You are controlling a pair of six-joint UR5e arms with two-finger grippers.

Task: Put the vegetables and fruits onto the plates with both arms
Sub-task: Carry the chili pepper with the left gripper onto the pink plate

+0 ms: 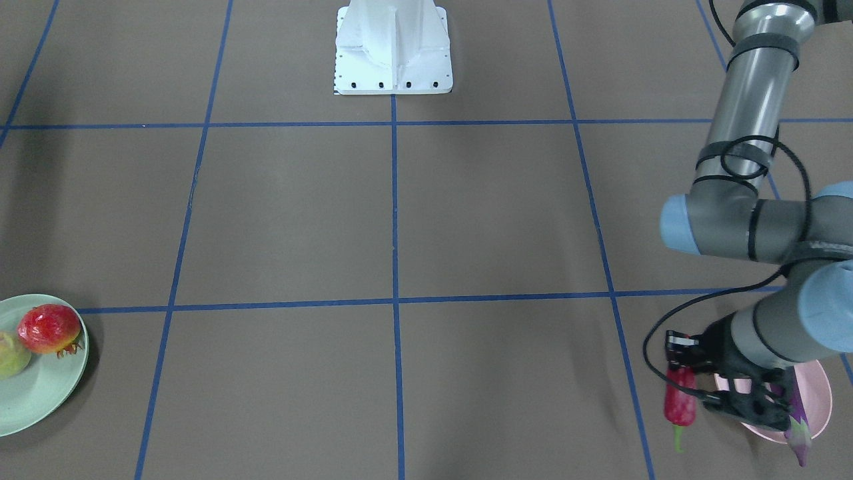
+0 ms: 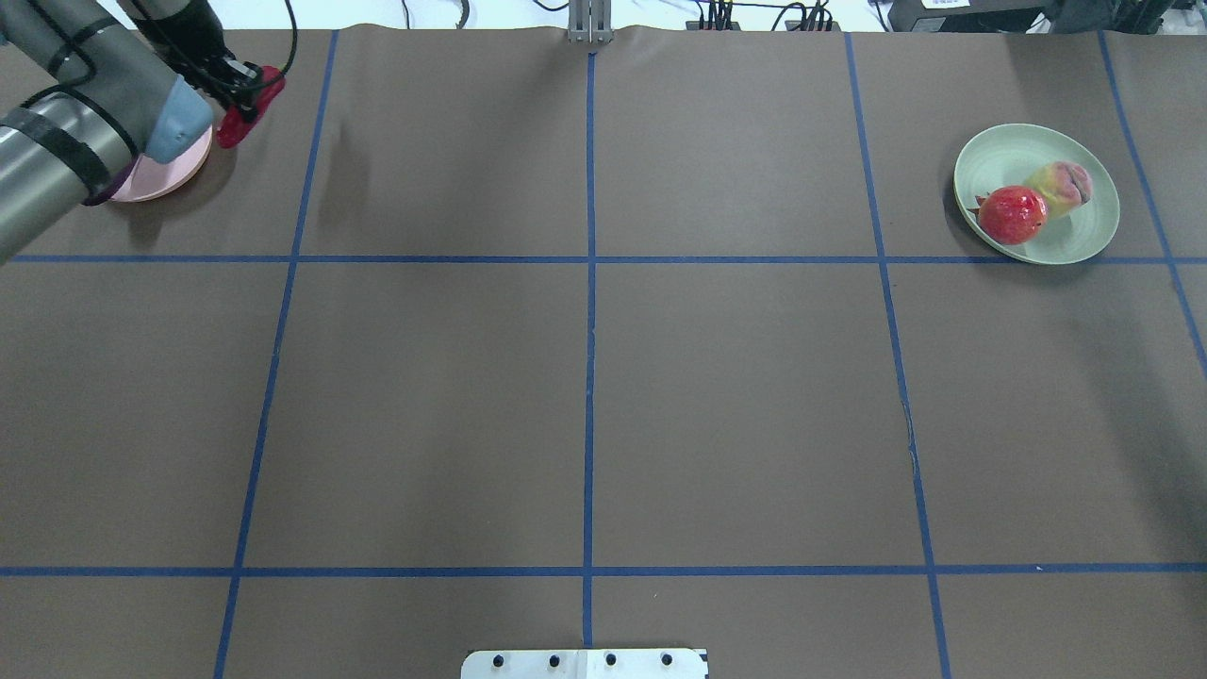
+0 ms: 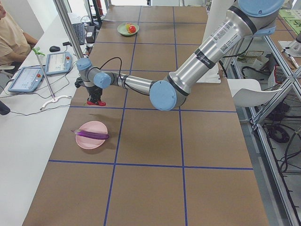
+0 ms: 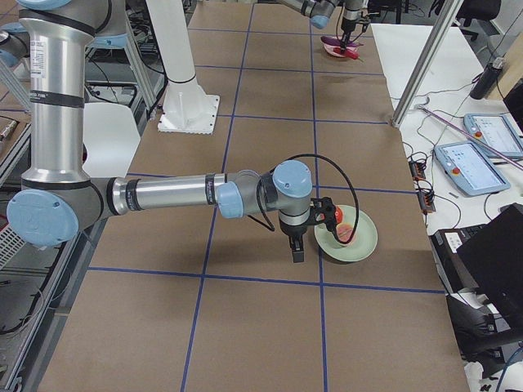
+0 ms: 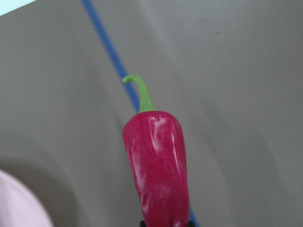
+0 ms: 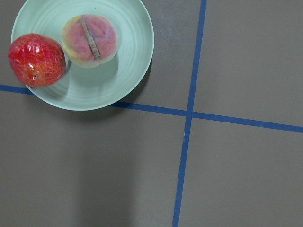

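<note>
Nothing is reading clearly in any view. A white label (image 3: 218,42) is running along the silver tube of the left arm (image 3: 188,66) in the left-side view. It is carrying dark print and a barcode-like block, too small to make out. Faint grey lettering (image 1: 830,248) is showing on that arm's joint in the front-facing view, too blurred to read. Beside the counter (image 3: 150,155), a tablet screen (image 3: 29,78) is displaying panels too tiny to decipher.

Bright, even overhead light casts soft shadows on the tabletop (image 2: 735,396); white glare streaks the slightly blurred chili pepper (image 5: 158,170).
</note>
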